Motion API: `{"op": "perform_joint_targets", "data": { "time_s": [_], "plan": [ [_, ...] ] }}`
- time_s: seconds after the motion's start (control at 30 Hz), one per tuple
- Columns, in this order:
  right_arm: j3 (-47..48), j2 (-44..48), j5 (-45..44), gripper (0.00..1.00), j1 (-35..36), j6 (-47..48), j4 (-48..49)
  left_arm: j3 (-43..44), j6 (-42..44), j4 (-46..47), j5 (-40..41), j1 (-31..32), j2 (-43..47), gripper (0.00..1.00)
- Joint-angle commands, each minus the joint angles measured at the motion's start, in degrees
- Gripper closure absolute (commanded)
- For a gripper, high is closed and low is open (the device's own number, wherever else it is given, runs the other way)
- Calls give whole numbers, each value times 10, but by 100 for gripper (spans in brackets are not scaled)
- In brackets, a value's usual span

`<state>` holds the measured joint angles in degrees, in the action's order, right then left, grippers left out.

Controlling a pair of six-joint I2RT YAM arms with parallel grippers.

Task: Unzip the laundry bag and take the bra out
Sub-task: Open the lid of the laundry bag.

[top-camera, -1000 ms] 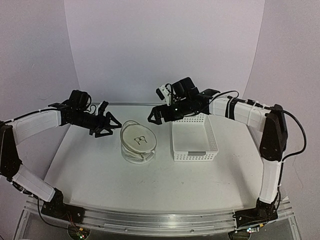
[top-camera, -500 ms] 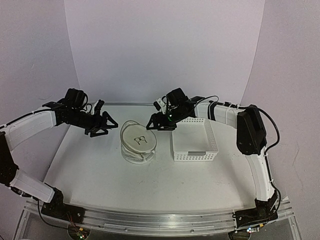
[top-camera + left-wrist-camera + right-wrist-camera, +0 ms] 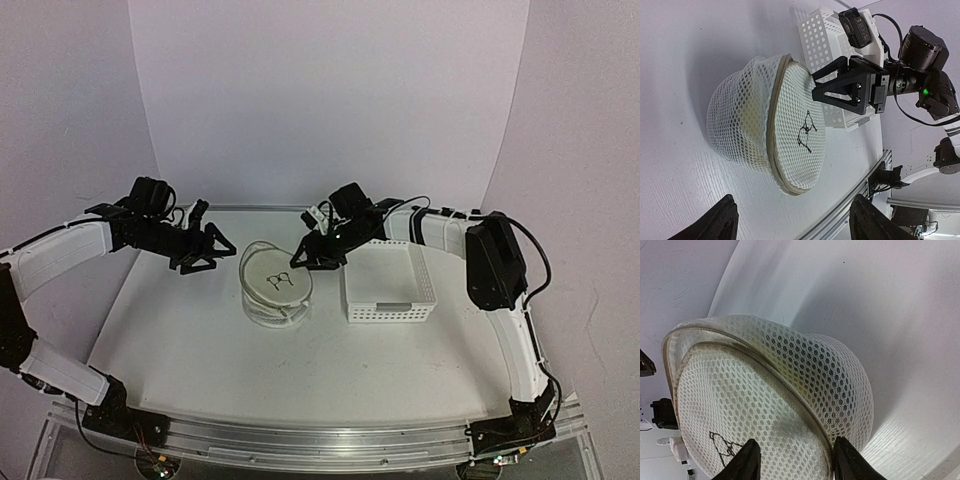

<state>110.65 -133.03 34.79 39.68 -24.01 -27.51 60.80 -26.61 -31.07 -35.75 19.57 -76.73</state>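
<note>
The laundry bag (image 3: pixel 272 281), a round white mesh drum with a small black drawing on its face, stands tilted mid-table. A beige zipper runs round the rim of the laundry bag (image 3: pixel 771 131). The bra is hidden inside; only a faint yellowish tint shows through the mesh. My left gripper (image 3: pixel 221 255) hovers open just left of the bag, with the bag ahead of the left gripper (image 3: pixel 794 201). My right gripper (image 3: pixel 301 257) sits at the bag's upper right rim. In the right wrist view the right gripper (image 3: pixel 796 442) stands partly open, straddling the zippered edge of the laundry bag (image 3: pixel 765 390).
A rectangular white perforated basket (image 3: pixel 391 311) stands right of the bag, under the right forearm; the basket (image 3: pixel 812 35) also shows behind the right gripper (image 3: pixel 815 86). Purple walls close in behind and at the sides.
The right gripper has come down and left from above the gap between the bag and the basket to the bag's rim, its jaws narrowing. The left arm drew back slightly, then held still.
</note>
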Motion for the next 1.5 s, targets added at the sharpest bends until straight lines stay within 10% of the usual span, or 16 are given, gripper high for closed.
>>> {"op": "perform_joint_targets", "data": {
  "time_s": [0.0, 0.33, 1.2, 1.47],
  "plan": [
    [25, -2, 31, 60, 2, -5, 30, 22, 4, 1, 1, -1, 10, 23],
    [-13, 40, 14, 100, 2, -2, 52, 25, 5, 1, 0, -1, 2, 23],
    [-283, 224, 125, 100, 11, 9, 438, 86, -11, 0, -31, -1, -7, 23],
    [-396, 289, 132, 100, 26, 156, 564, 125, -5, 0, -58, -3, 1, 22]
  ]
}}
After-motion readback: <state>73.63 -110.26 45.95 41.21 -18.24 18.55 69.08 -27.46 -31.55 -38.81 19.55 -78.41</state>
